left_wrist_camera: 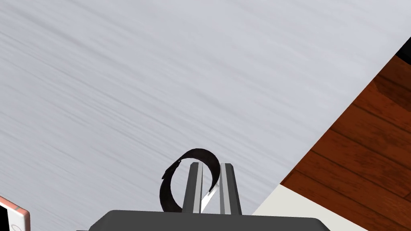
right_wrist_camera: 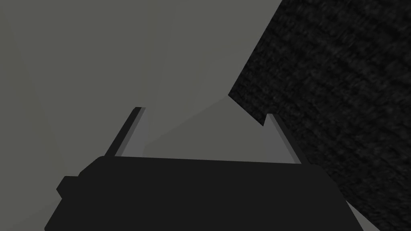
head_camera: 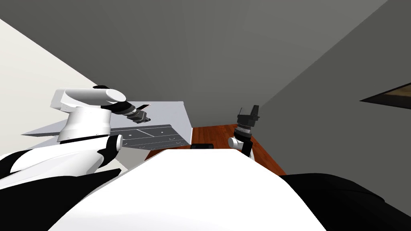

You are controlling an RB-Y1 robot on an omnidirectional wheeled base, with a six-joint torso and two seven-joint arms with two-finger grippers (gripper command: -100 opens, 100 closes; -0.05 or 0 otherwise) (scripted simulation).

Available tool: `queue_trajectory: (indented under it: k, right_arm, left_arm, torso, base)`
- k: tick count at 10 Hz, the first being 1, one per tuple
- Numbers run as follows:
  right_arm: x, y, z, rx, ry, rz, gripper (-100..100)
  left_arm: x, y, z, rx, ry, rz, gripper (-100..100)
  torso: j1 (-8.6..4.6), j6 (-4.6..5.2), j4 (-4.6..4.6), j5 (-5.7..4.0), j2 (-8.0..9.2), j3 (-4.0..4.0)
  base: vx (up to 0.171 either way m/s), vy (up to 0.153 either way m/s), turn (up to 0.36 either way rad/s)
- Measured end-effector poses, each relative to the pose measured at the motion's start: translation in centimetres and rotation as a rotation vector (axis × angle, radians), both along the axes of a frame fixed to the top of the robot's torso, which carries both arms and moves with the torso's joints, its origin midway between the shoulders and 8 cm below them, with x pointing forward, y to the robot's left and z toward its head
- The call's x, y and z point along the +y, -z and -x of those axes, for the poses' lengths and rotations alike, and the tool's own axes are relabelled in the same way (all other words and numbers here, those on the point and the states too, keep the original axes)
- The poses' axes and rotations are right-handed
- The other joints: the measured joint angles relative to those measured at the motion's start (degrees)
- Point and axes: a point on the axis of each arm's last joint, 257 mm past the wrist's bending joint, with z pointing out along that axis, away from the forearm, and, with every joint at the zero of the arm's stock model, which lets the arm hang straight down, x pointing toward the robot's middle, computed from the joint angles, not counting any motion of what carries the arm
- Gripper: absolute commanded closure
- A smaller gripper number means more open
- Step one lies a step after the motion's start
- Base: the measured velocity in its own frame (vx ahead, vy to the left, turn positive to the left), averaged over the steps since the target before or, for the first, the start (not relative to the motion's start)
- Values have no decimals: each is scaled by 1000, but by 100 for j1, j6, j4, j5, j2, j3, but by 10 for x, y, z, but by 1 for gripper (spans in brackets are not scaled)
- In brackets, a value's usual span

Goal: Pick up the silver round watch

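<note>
Presently, the left gripper [left_wrist_camera: 210, 164] is seen clamped, fingers nearly together, on the watch [left_wrist_camera: 202, 153]. Its dark strap is looped around one finger, and a silver part is pinched between the two. The watch is held over the pale grey cabinet top [left_wrist_camera: 160, 80], near the corner bordered by the wooden floor [left_wrist_camera: 361, 152]. The right gripper [right_wrist_camera: 204, 112] is raised beside the chest, fingers spread apart.
</note>
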Motion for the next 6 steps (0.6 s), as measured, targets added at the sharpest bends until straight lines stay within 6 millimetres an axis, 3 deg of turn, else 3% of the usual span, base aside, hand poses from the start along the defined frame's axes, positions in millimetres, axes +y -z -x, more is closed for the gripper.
queue_trajectory:
  k: [1, 2, 5, 6]
  right_arm:
    - [0, 0, 0, 0, 0, 0, 0]
    - [0, 0, 0, 0, 0, 0, 0]
    - [0, 0, 0, 0, 0, 0, 0]
    - [0, 0, 0, 0, 0, 0, 0]
  left_arm:
    - [0, 0, 0, 0, 0, 0, 0]
    - [0, 0, 0, 0, 0, 0, 100]
    - [-1, -16, 4, -2, 2, -1, 100]
    - [-1, -17, 5, -1, 2, 0, 0]
  torso:
    - [0, 0, 0, 0, 0, 0]
    - [0, 1, 0, 0, -1, 0]
    - [-6, 2, 2, -5, 1, 2]
    - [-4, 3, 0, -2, 1, 1]
  base:
    - [0, 0, 0]
    - [5, -4, 11]
    - [4, -5, 10]
    - [0, 0, 0]
